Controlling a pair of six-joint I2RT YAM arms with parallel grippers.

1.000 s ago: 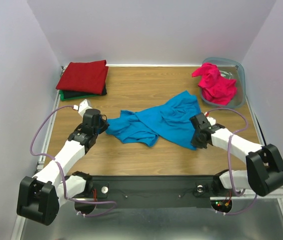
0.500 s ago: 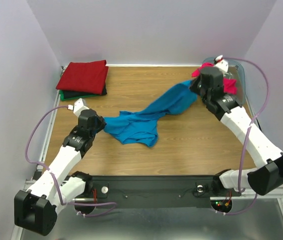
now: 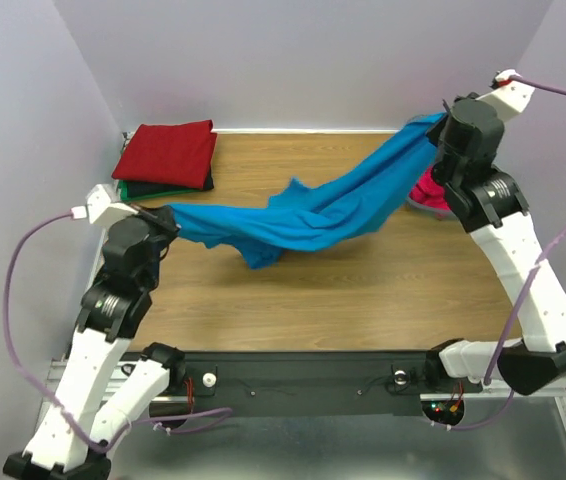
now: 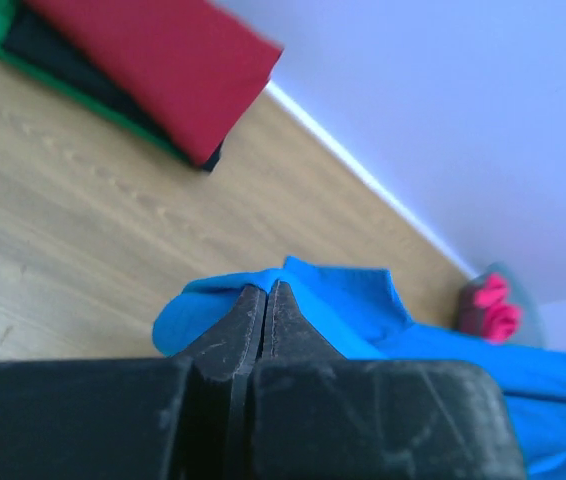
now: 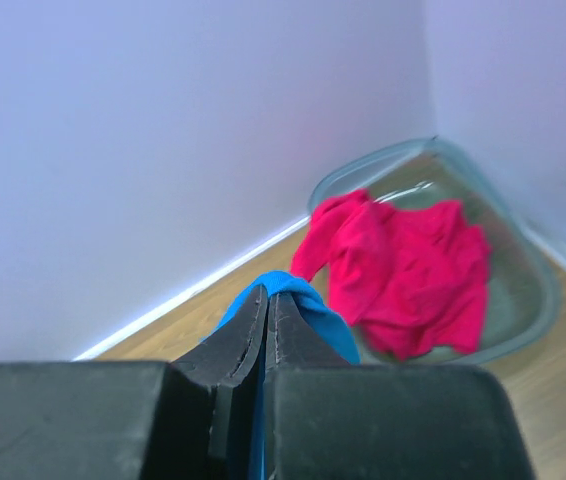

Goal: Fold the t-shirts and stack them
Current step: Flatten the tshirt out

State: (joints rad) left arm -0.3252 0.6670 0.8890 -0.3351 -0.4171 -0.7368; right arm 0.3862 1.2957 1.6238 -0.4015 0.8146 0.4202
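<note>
As strung btwn left gripper (image 3: 168, 215) & right gripper (image 3: 441, 125), both pinching blue t-shirt (image 3: 303, 215), hides most of pink t-shirt (image 3: 425, 190), bin (image 5: 518, 300).

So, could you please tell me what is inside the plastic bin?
A crumpled magenta-pink t-shirt lies in the bin, with some bare floor showing beside it. Anything beneath the shirt is covered, and in the top view the right arm hides most of the bin.
</note>
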